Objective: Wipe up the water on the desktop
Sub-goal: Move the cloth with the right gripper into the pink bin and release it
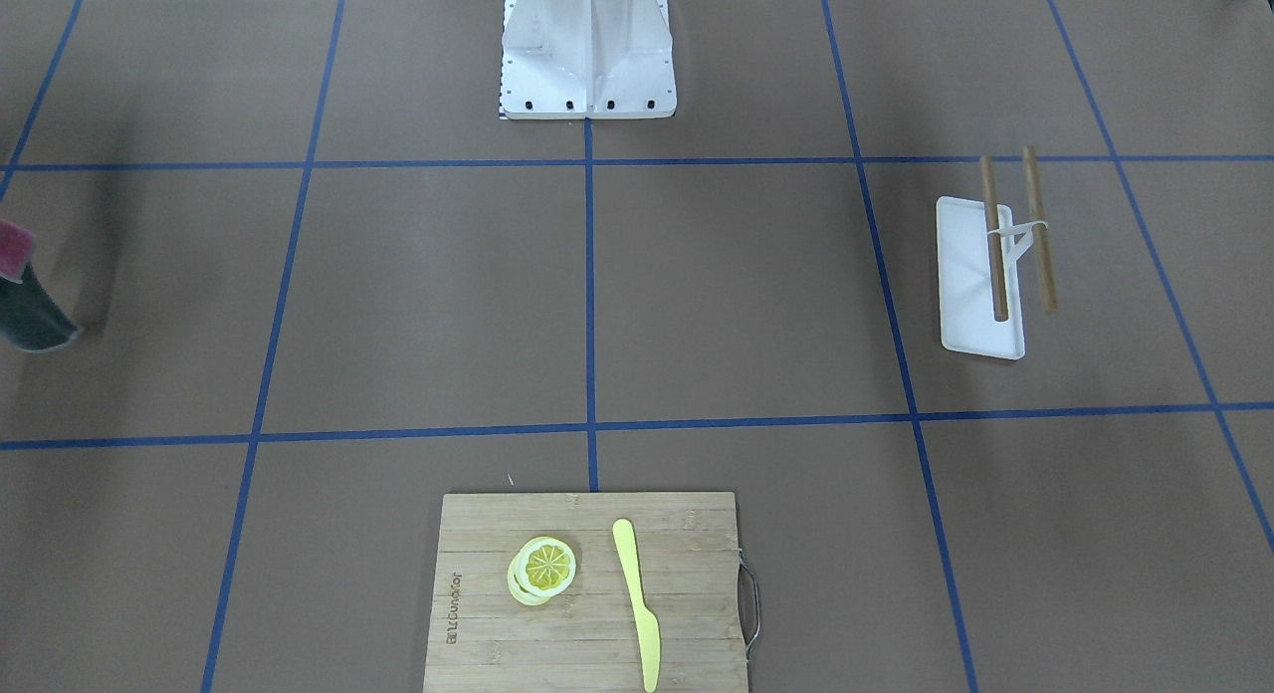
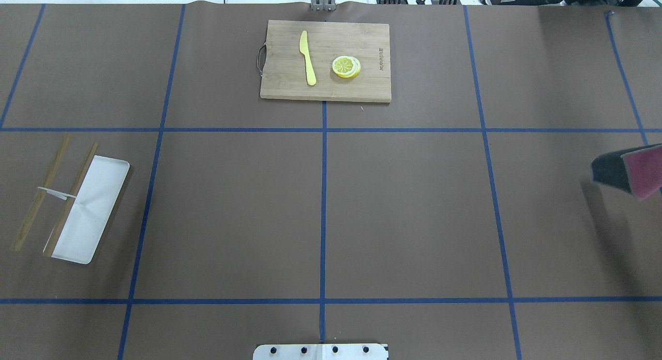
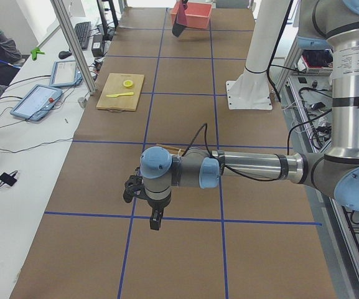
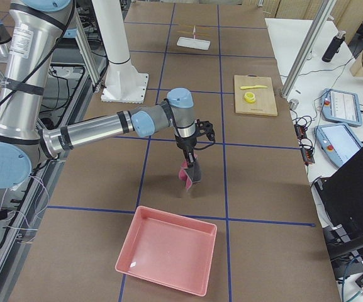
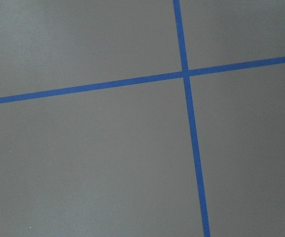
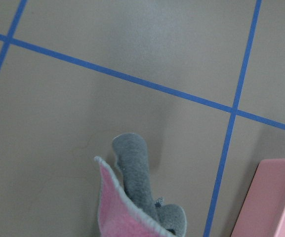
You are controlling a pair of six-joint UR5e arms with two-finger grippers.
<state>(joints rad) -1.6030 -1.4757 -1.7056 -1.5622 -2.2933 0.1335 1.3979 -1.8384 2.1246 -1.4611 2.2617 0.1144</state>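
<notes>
The big brown desk (image 2: 403,210) has thin blue tape lines that cut it into squares, and it lies right under both sets of jaws. The right jaws are closed on a cloth (image 6: 132,197) that is pink on one side and grey on the other. The cloth hangs down from them, well above the desk. I cannot see any water on the desk, so I cannot tell where the wet spot is. A pink tub (image 4: 168,255) sits just beside the right jaws, close to the hanging cloth, maybe as the home for the cloth. The left jaws hang high over a place where two blue lines cross, with nothing near them. They show only in one side view, so I cannot tell if they are open or closed. Well apart from both sets of jaws sits a wooden cutting board (image 2: 325,60) with lemon slices (image 2: 346,66) and a yellow knife (image 2: 307,57) on it. A white tray (image 2: 90,210) is far from the right jaws.
</notes>
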